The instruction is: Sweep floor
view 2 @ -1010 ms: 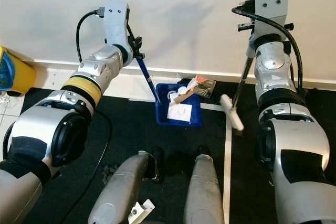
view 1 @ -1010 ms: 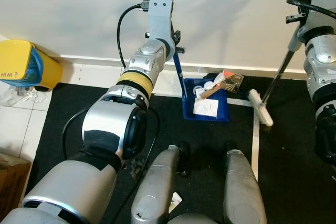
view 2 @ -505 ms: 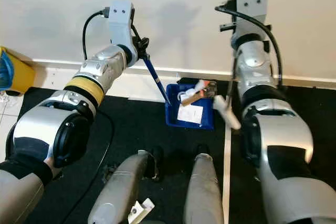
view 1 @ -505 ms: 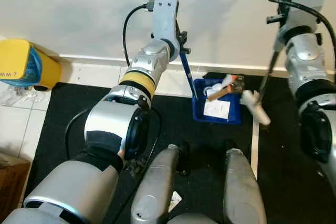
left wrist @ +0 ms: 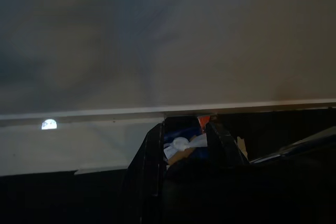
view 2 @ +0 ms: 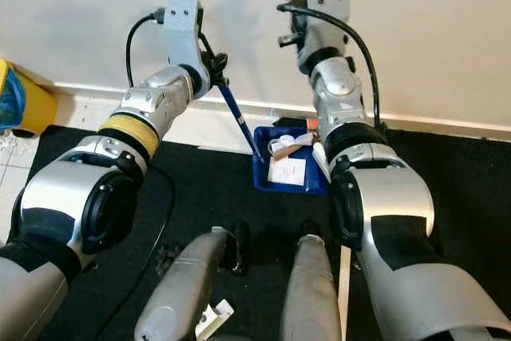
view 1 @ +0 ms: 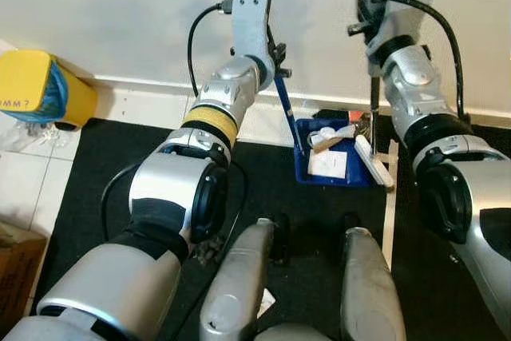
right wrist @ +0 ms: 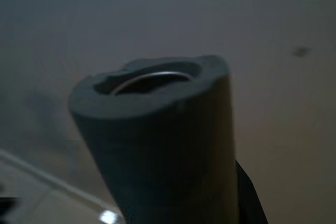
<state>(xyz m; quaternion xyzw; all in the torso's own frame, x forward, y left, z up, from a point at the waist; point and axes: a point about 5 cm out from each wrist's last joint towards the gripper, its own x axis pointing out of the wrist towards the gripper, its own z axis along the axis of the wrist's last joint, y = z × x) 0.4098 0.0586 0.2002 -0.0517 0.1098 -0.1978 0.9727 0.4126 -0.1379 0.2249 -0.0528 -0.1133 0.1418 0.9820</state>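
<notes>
Blue dustpan [view 1: 331,161] on black mat by wall, handle clamped in left gripper [view 1: 277,69]. Right gripper [view 1: 374,25] grips broom [view 1: 374,157]; head lies lengthwise along dustpan's right edge.

head stereo looking down, both sharing dustpan [view 1: 331,164], wrist views close

You see two silver arms [view 1: 172,189] with black elbow joints, a yellow band [view 1: 209,124], black cables [view 1: 194,33] and silver legs [view 1: 239,289].
</notes>
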